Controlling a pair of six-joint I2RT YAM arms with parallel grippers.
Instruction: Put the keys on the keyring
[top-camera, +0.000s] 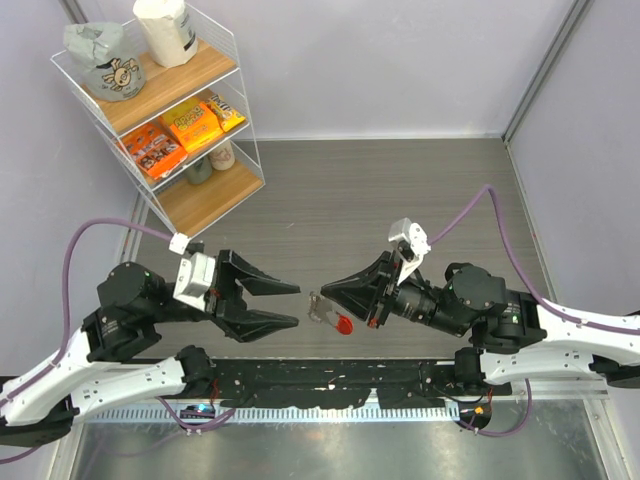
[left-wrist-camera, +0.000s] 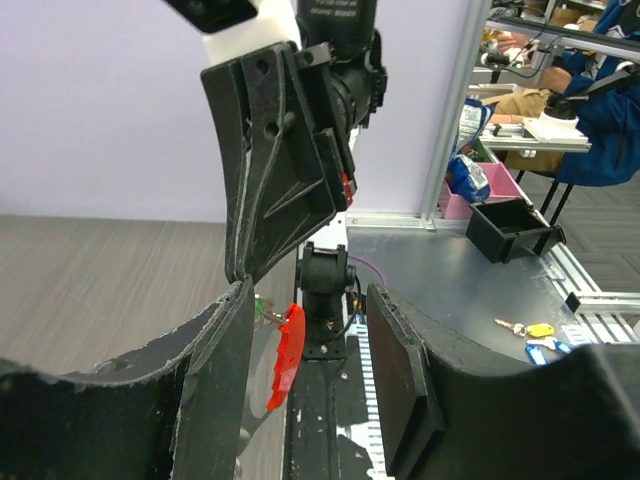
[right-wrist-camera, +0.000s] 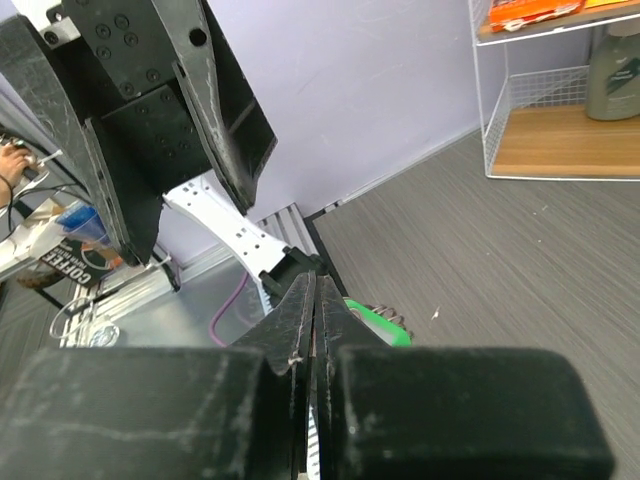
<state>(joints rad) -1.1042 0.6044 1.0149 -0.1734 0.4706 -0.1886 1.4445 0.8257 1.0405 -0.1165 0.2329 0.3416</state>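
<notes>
The keyring hangs from the tip of my right gripper (top-camera: 322, 292), which is shut on it above the near middle of the table. Its red arc (top-camera: 344, 325) points down and right, with silvery metal (top-camera: 319, 310) beside it. In the left wrist view the red arc (left-wrist-camera: 285, 355) dangles under the right gripper (left-wrist-camera: 240, 282), with a green key (left-wrist-camera: 260, 308) at its top. The green key head (right-wrist-camera: 378, 322) shows beside the shut right gripper (right-wrist-camera: 315, 285). My left gripper (top-camera: 298, 304) stands open just left of the keyring, not touching it. A black key is not visible.
A wire shelf (top-camera: 160, 110) with snack packets and bags stands at the back left. Purple cables (top-camera: 100, 232) loop from both arms. Beyond the table's near edge is a metal bench with a black bin (left-wrist-camera: 510, 228) and other loose keys (left-wrist-camera: 530, 330).
</notes>
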